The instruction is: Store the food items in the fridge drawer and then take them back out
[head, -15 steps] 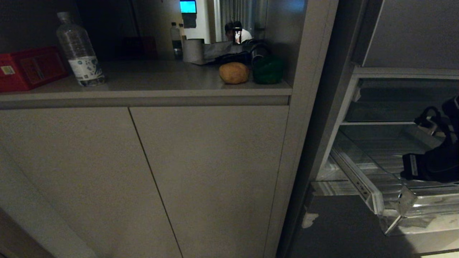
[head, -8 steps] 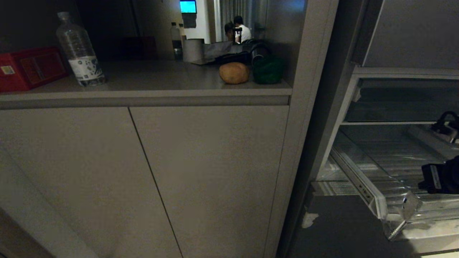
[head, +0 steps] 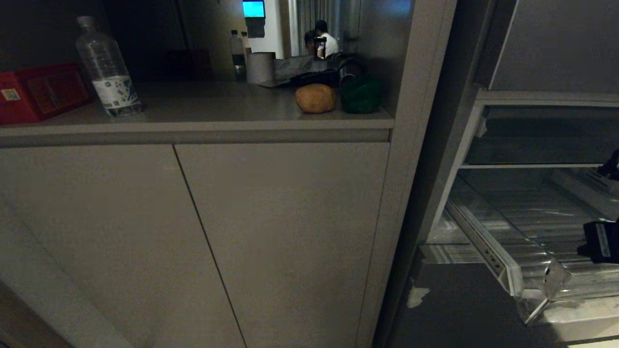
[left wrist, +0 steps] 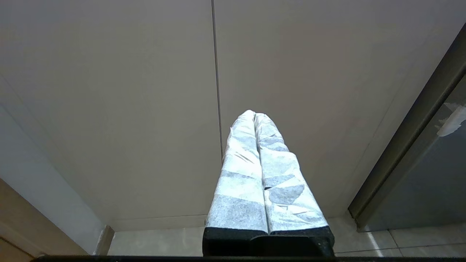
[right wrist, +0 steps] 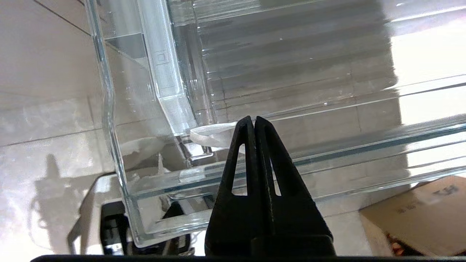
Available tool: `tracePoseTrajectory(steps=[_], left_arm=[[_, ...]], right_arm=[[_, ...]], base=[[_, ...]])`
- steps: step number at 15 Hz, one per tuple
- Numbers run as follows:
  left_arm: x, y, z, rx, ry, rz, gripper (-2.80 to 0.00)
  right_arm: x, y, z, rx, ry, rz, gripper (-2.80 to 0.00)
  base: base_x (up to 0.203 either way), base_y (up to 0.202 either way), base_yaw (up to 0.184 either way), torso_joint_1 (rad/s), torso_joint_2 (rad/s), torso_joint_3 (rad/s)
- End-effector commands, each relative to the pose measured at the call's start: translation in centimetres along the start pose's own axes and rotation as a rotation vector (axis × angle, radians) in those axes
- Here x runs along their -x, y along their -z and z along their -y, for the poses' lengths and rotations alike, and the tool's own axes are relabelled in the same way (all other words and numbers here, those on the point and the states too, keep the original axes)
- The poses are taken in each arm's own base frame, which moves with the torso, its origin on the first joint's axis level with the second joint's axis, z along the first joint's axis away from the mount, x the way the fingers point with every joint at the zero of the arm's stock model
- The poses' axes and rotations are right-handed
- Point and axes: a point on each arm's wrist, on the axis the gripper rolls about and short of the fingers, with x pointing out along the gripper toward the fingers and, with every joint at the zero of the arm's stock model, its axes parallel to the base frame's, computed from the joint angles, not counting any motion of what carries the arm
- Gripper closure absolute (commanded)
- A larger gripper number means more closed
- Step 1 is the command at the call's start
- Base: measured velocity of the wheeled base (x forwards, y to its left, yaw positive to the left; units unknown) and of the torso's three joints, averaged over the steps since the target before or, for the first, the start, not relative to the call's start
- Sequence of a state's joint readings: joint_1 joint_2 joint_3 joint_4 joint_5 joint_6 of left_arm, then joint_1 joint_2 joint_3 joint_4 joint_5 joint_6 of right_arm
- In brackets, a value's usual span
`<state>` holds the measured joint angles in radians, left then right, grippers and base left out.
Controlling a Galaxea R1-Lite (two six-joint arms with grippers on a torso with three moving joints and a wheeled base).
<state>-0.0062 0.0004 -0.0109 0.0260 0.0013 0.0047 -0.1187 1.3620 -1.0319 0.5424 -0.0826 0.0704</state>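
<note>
Two food items rest on the counter in the head view: a brown potato (head: pixel 315 98) and, to its right, a dark green pepper (head: pixel 361 95). At the lower right the clear ribbed fridge drawer (head: pixel 512 232) stands pulled out and holds no food. My right arm (head: pixel 599 240) shows only at the right edge, over the drawer. In the right wrist view my right gripper (right wrist: pixel 253 119) is shut, its black tips inside the drawer (right wrist: pixel 291 65) just behind the front wall, beside a white strip (right wrist: pixel 209 134). My left gripper (left wrist: pixel 254 113) is shut, parked facing the cabinet doors.
A clear water bottle (head: pixel 107 72) and a red box (head: pixel 41 92) stand at the counter's left. Grey cabinet doors (head: pixel 280 232) fill the middle. A person (head: pixel 325 43) is far behind. A cardboard box (right wrist: pixel 422 214) lies on the floor beyond the drawer.
My right arm has drawn back toward the right edge of the head view, and the drawer has slid a little further out. The food items have not moved.
</note>
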Motion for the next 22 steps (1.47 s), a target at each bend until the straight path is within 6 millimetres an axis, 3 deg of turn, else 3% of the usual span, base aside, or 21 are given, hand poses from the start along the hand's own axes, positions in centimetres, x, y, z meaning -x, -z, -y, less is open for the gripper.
tracePoseTrajectory(steps=[1,3,6,9,12,14,15,17,19,22], left_arm=[[0.0,0.0,0.0,0.000,0.000,0.000,0.00],[0.0,0.0,0.0,0.000,0.000,0.000,0.00],[0.0,0.0,0.0,0.000,0.000,0.000,0.00],[0.0,0.0,0.0,0.000,0.000,-0.001,0.00],[0.0,0.0,0.0,0.000,0.000,0.000,0.00],[0.0,0.0,0.0,0.000,0.000,0.000,0.00],[0.0,0.0,0.0,0.000,0.000,0.000,0.00],[0.0,0.0,0.0,0.000,0.000,0.000,0.00],[0.0,0.0,0.0,0.000,0.000,0.000,0.00],[0.0,0.0,0.0,0.000,0.000,0.000,0.00]], right_arm=[[0.7,1.2,0.3,0.010,0.005,-0.004,0.00],[1.1,1.4,0.3,0.003,-0.001,0.019,0.00],[1.8,0.0,0.2,-0.002,-0.020,0.163,0.00],[3.5,0.1,-0.2,0.006,-0.063,0.267,0.00],[6.6,1.6,-0.3,0.032,-0.212,0.356,0.00],[9.2,2.1,-0.8,0.112,-0.423,0.436,0.00],[10.3,1.7,-1.4,0.166,-0.518,0.472,0.00],[10.3,0.5,-3.0,0.231,-0.614,0.459,0.00],[8.9,-1.5,-5.2,0.275,-0.668,0.414,0.00],[6.5,-2.8,-11.3,0.365,-0.689,0.387,0.00]], base=[[0.000,0.000,0.000,0.000,0.00,0.000],[0.000,0.000,0.000,0.000,0.00,0.000],[0.000,0.000,0.000,0.000,0.00,0.000],[0.000,0.000,0.000,0.000,0.00,0.000],[0.000,0.000,0.000,0.000,0.00,0.000],[0.000,0.000,0.000,0.000,0.00,0.000],[0.000,0.000,0.000,0.000,0.00,0.000],[0.000,0.000,0.000,0.000,0.00,0.000],[0.000,0.000,0.000,0.000,0.00,0.000],[0.000,0.000,0.000,0.000,0.00,0.000]])
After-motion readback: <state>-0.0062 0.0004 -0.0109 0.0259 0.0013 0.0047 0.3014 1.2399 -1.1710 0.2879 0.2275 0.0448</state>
